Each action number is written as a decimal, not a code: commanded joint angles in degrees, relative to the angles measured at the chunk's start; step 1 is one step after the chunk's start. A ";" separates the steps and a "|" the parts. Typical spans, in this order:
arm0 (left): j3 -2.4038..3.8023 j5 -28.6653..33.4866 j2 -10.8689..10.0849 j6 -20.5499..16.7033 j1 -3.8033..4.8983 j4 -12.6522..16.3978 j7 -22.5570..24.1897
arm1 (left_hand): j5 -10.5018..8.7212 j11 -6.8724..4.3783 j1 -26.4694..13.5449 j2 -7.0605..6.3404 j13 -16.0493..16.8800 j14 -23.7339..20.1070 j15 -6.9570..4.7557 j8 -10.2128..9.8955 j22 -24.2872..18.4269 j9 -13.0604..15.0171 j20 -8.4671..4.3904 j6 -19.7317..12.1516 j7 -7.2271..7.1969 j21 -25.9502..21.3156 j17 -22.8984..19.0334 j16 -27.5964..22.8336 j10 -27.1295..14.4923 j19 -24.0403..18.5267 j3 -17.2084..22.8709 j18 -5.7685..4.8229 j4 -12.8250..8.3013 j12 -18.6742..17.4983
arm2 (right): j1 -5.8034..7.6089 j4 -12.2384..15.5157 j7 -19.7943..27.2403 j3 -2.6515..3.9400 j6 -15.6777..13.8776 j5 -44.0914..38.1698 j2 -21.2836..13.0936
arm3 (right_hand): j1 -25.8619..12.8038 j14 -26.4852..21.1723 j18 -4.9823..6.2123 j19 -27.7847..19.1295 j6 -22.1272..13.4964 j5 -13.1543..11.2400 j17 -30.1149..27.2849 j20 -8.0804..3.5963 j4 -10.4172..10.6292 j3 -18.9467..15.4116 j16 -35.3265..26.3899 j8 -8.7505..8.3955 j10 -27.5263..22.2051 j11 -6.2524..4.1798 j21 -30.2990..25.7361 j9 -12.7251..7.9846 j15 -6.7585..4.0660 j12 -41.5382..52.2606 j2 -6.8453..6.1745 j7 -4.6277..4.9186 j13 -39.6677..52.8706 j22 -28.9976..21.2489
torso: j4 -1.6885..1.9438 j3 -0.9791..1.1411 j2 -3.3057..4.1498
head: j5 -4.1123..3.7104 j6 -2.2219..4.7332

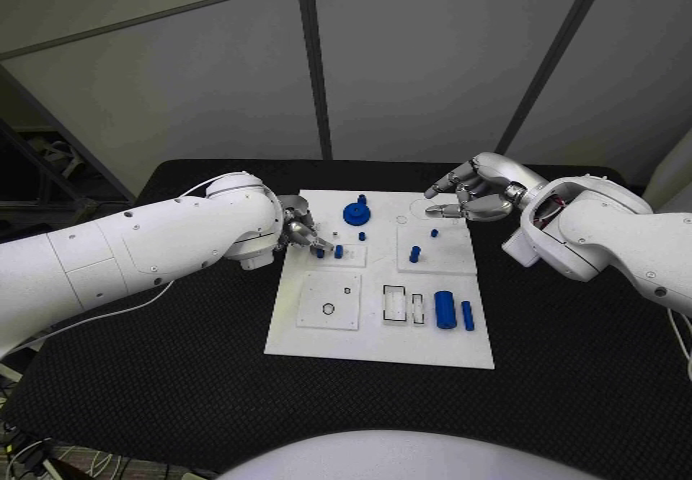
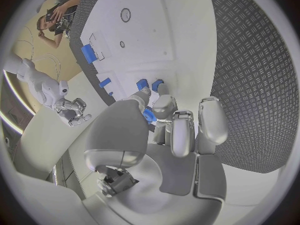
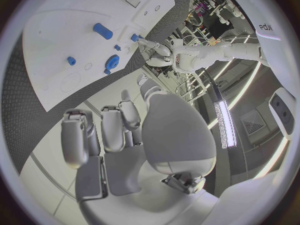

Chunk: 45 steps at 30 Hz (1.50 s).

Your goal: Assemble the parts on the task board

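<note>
The white task board (image 1: 378,340) lies in the middle of the table. My left hand (image 1: 300,232) hovers low over its far left part and holds nothing. Two short pegs (image 2: 142,83) stand just beyond its fingertips. A blue gear (image 1: 356,212) sits at the board's far edge. Two further pegs (image 1: 414,253) stand right of the middle. A blue cylinder (image 1: 444,308) and a thin blue bar (image 1: 469,315) lie near the board's right side. My right hand (image 1: 470,196) hangs over the far right corner, fingers apart, holding nothing.
Empty slots (image 1: 394,302) and a round hole (image 1: 329,308) mark the board's near half. Black matting (image 1: 577,350) surrounds the board on all sides. Grey wall panels stand behind the table.
</note>
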 commanded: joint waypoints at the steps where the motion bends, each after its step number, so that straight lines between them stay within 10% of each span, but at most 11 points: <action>1: 0.10 0.03 0.01 0.44 0.13 0.09 -0.34 | -0.14 -0.40 0.50 0.26 4.74 5.08 -0.37 0.40 0.05 0.05 -0.11 0.44 0.15 0.15 10.95 0.39 3.85 0.29 -0.02 -1.56 0.22 0.21 | 0.10 0.05 0.31 0.03 0.35 -0.01 0.04 | -0.37 1.59 0.45 2.83 0.11 0.23 -0.05 -0.20 0.24 0.00 -0.37 -0.03 -0.17 0.03 -0.20 0.05 -0.06 -0.13 0.36 -0.03 -0.05 10.23 | -0.03 0.02 -0.03 | 0.05 -0.07; 45: 0.14 0.03 0.35 1.12 0.19 -0.37 0.22 | 0.66 -0.62 7.23 1.86 4.82 5.13 -0.41 0.23 0.38 1.11 -0.17 0.02 -0.09 0.12 11.16 0.56 3.82 0.32 1.84 -1.58 -1.68 0.74 | 0.10 0.34 0.13 0.03 0.46 -0.01 -0.22 | -0.37 1.59 0.45 2.83 0.11 0.23 -0.05 -0.20 0.24 0.00 -0.37 -0.03 -0.17 0.03 -0.20 0.05 -0.06 -0.13 0.36 -0.03 -0.05 10.23 | 0.01 0.00 -0.03 | -0.07 -0.39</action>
